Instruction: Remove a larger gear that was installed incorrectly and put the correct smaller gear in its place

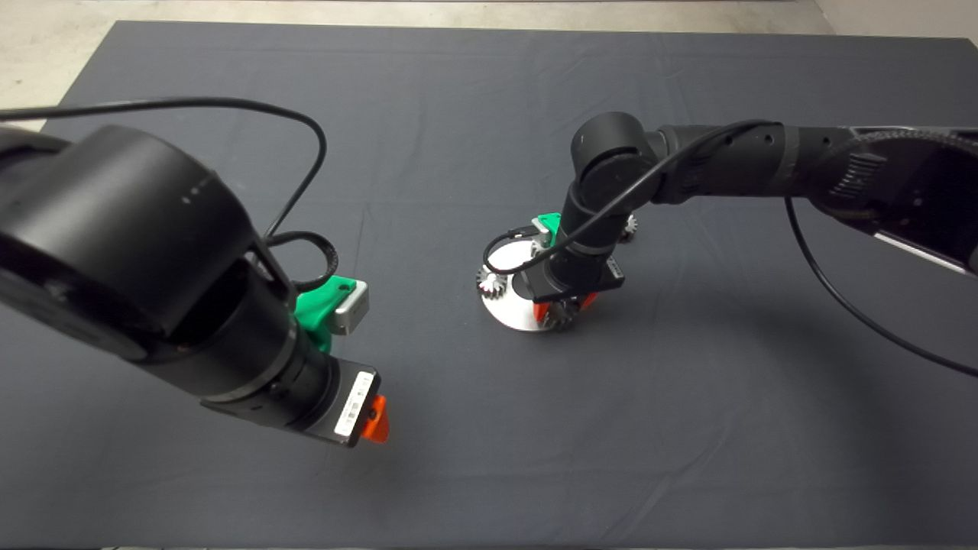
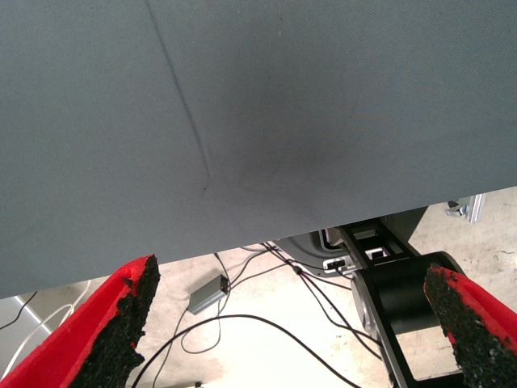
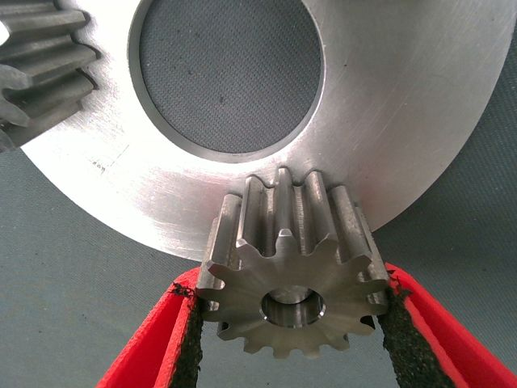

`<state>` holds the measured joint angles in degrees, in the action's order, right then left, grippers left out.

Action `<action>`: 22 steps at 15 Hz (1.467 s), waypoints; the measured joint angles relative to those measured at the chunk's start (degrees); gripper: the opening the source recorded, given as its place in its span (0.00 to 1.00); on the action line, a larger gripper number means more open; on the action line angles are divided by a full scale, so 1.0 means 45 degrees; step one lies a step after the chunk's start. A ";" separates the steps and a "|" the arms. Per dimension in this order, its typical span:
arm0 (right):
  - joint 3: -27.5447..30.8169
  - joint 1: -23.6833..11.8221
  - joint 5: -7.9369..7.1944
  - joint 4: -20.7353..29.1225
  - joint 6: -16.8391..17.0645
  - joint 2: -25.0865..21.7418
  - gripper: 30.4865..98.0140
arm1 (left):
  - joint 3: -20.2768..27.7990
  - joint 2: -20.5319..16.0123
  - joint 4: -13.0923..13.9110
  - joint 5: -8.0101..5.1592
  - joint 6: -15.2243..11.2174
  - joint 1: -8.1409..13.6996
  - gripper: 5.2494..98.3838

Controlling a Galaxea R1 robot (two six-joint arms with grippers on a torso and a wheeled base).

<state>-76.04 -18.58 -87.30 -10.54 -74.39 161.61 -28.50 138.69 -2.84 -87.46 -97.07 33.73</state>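
Evenly and softly lit from above, on the dim side in the head view. Broad, diffuse shadow on the dark mat (image 1: 489,458) at lower centre, fainter at right of centre. Close and slightly soft at the left, the left arm (image 1: 114,252). Mild glare on the silver ring plate (image 3: 404,121) in the right wrist view, with fine machining marks crisp. Sharp teeth on the smaller gear (image 3: 292,279). A vague dark patch mid-frame in the left wrist view.
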 measured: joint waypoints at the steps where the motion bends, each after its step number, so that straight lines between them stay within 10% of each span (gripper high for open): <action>1: 0.0000 0.0002 -0.0011 0.0000 0.0000 0.0005 0.29 | 0.0000 -0.0011 0.0000 0.0000 0.0000 0.0000 0.84; 12: 0.0269 -0.0285 -0.0079 -0.0014 -0.0074 -0.0015 0.24 | -0.0011 -0.0070 -0.0095 0.0005 0.0000 0.0000 0.84; 17: 0.1395 -0.4222 -0.0166 0.0230 -0.0639 -0.0859 0.23 | -0.0230 -0.0092 -0.0138 0.0000 0.0005 0.0000 0.84; 22: 0.2315 -0.4091 0.0081 0.1371 -0.0777 -0.1618 0.23 | -0.0577 0.0000 -0.0173 -0.0005 0.0060 0.0000 0.84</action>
<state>-65.63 -36.99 -86.93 -4.38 -77.89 154.33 -31.10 138.69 -3.62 -87.48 -96.81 33.73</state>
